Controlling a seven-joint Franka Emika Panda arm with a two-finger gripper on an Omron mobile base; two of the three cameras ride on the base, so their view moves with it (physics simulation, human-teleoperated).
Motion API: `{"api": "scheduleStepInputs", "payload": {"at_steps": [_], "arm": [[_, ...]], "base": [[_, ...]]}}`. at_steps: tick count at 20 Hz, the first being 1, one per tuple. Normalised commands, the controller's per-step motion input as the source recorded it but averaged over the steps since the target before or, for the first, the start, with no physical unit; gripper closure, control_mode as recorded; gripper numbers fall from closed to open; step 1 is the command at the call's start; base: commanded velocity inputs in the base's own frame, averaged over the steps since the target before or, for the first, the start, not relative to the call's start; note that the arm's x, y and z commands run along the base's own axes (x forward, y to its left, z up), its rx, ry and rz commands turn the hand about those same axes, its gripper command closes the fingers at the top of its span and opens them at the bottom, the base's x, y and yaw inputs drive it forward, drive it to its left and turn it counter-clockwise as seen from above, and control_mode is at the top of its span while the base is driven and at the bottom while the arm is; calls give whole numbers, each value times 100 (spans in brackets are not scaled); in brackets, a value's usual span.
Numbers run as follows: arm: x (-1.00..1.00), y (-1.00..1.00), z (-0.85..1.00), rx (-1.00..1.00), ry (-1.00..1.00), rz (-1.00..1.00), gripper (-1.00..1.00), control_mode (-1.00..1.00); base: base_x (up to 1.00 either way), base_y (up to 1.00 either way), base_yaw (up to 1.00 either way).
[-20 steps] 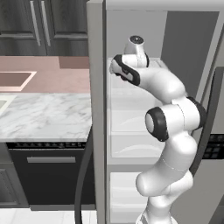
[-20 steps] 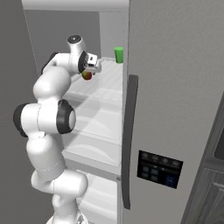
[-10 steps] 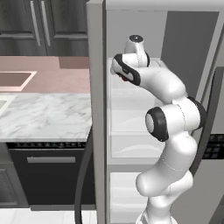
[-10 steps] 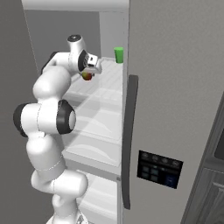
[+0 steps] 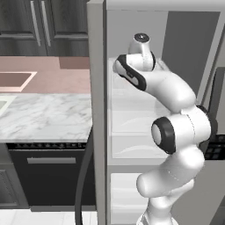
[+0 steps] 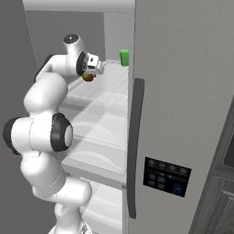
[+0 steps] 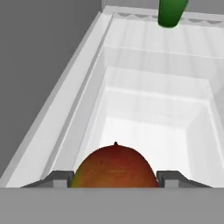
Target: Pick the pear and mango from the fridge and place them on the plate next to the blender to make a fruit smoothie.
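Hand view: mango (image 7: 114,168), red-orange with a green edge, sits between the two dark finger tips, the gripper (image 7: 115,178) closed on it over the pale glass shelf of the fridge (image 7: 65,96). Right base view has the fruit at the gripper under the arm's wrist, apparently just above the upper shelf, though it is small there. Green cup (image 6: 124,57) stands farther back right on that shelf.

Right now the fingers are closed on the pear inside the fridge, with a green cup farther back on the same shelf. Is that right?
Not quite: the fruit between the fingers is the mango, mottled red, orange and green, not the plain yellow pear. The hand view shows it clearly. The rest holds: the grip is closed inside the fridge, and the green cup stands farther back on that shelf.
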Motion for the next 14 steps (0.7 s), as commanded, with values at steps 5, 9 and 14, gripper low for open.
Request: {"api": "scheduleStepInputs", "payload": {"at_steps": [5, 9, 14], "arm": [[-100, -21, 20, 2, -39, 0, 100, -100], [-100, -26, 47, 4, -42, 0, 100, -100], [-100, -13, 60, 4, -21, -1, 100, -100]], "base": [[0, 0, 0], [0, 0, 0], [0, 0, 0]]}}
